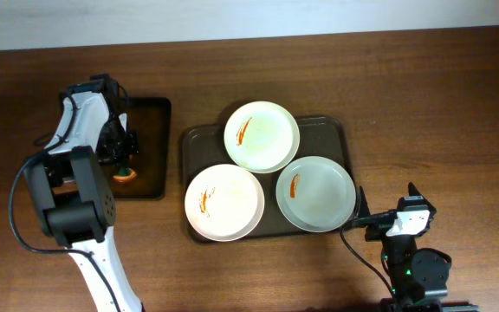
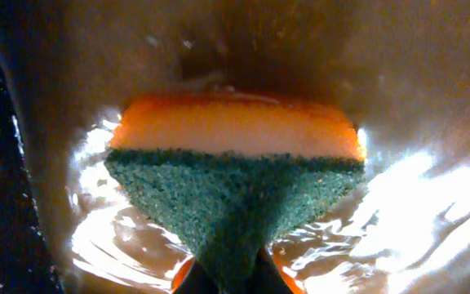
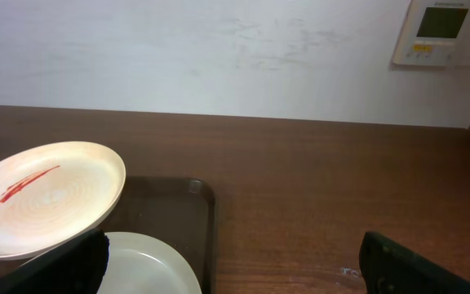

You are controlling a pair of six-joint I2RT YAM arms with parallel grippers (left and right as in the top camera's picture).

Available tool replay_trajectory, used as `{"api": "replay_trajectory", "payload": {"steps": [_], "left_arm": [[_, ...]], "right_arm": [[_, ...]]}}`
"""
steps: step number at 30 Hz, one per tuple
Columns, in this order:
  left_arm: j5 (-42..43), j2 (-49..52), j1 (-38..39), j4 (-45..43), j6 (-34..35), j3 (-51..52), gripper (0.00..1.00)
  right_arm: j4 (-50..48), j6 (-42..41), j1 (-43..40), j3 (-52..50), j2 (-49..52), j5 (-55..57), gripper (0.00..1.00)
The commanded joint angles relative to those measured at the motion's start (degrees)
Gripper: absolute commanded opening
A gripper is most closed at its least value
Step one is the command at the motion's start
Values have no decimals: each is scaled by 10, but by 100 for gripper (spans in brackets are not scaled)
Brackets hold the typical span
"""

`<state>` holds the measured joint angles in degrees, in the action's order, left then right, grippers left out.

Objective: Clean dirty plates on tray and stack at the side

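Observation:
Three dirty plates lie on the large dark tray [image 1: 329, 135], each with an orange-red smear: a cream one [image 1: 262, 136] at the back, a cream one [image 1: 223, 201] at front left, a pale grey-green one [image 1: 315, 193] at front right. My left gripper [image 1: 121, 161] is down over the small black tray, shut on a green and orange sponge [image 2: 235, 184]. My right gripper [image 1: 385, 201] is open and empty beside the large tray's right front corner. The right wrist view shows the back plate [image 3: 47, 196], the grey-green plate [image 3: 141, 265] and the tray rim [image 3: 209, 214].
The small black tray [image 1: 152, 130] stands left of the large tray; its wet surface [image 2: 431, 204] gleams under the sponge. Brown wooden table [image 1: 440, 113] lies all around. A white wall with a control panel [image 3: 443, 31] rises behind the table.

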<state>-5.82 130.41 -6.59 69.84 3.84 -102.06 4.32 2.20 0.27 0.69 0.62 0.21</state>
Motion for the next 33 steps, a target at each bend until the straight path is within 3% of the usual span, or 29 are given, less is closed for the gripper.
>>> {"api": "replay_trajectory", "payload": {"steps": [1,9,19,24,30,33], "left_arm": [[20,8,0,33,9,-29,0],[25,6,0,188,9,-226,0],[167,6,-1,267,8,-434,0],[170,9,0,221,4,-395,0],[170,9,6,135,4,-206,0],[188,2,-10,154,4,-214,0]], "right_arm": [[4,4,-4,-4,-4,5,98],[4,4,-4,-4,-4,5,98],[4,4,-4,-4,-4,5,98],[4,4,-4,-4,-4,5,98],[4,4,-4,-4,-4,5,98],[4,4,-4,-4,-4,5,98]]}}
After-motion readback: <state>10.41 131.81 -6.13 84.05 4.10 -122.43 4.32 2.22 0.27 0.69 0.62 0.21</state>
